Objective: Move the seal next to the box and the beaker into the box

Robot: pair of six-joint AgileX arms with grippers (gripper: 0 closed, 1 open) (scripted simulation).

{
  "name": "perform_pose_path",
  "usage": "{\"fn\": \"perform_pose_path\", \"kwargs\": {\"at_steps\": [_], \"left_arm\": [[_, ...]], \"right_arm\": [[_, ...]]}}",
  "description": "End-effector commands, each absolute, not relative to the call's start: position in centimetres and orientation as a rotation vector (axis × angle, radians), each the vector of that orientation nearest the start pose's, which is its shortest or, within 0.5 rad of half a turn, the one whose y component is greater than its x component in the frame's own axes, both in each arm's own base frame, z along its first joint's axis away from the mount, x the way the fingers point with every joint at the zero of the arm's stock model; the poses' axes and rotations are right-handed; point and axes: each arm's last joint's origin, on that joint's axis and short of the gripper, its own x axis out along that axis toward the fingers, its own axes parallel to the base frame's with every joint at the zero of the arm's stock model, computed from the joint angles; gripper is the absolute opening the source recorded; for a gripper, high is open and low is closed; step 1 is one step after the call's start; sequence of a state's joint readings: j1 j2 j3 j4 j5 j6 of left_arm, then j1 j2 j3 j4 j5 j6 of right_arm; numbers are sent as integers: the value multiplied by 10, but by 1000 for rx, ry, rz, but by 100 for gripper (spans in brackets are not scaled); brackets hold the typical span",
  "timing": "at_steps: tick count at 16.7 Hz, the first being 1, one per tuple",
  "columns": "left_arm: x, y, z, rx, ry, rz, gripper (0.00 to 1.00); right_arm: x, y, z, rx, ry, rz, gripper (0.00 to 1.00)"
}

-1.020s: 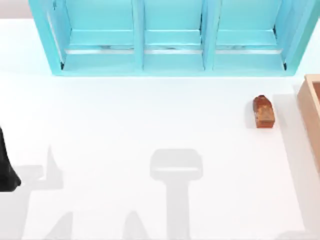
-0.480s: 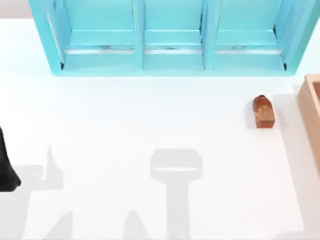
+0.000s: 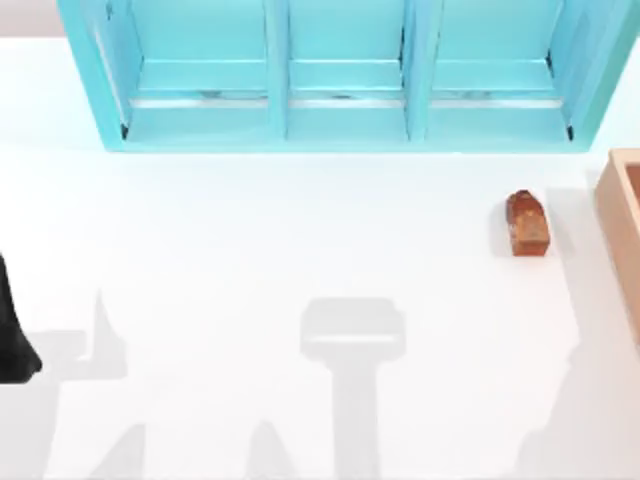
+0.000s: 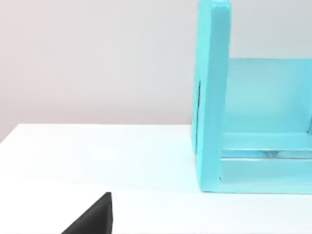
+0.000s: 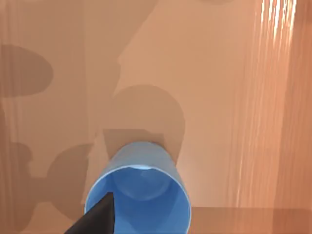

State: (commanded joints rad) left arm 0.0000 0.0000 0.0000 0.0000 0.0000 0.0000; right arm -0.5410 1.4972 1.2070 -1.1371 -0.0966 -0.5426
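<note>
The small reddish-brown stamp-like seal (image 3: 527, 223) lies on the white bench (image 3: 300, 260) at about 3 o'clock from the middle of the top view, just beside the left wall of the tan wooden box (image 3: 622, 215), not touching it. I judge that this part of the task is already done.

The step in hand is the second one. In the right wrist view the small blue cup-shaped beaker (image 5: 141, 195) is seen from above, open mouth up, over the tan floor of the box (image 5: 195, 73), with its shadow on that floor. One dark finger (image 5: 95, 219) of the right gripper (image 5: 92, 222) crosses the rim of the beaker. If the fingers hold the beaker or have let it go, I cannot tell.

The next move, in my judgement, calls for the beaker to stand freely on the box floor and for the right arm to rise straight up, so that it does not tip the cup.

The left arm (image 3: 12, 335) is parked at 9 o'clock, at the left edge of the bench, near the big turquoise shelf unit (image 3: 340, 75); the state of its fingers I also cannot tell.
</note>
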Motion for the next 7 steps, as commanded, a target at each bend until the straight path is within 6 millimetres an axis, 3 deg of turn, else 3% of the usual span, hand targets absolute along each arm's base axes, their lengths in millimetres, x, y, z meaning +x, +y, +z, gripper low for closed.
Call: {"fn": "perform_pose_path", "kwargs": {"at_steps": [3,7], "left_arm": [[106,-1,160,0,0,0,100],[106,-1,160,0,0,0,100]], "right_arm": [[225,-127,265,17,1487,18,100],[215,-125,264,28,1552,11,100]]}}
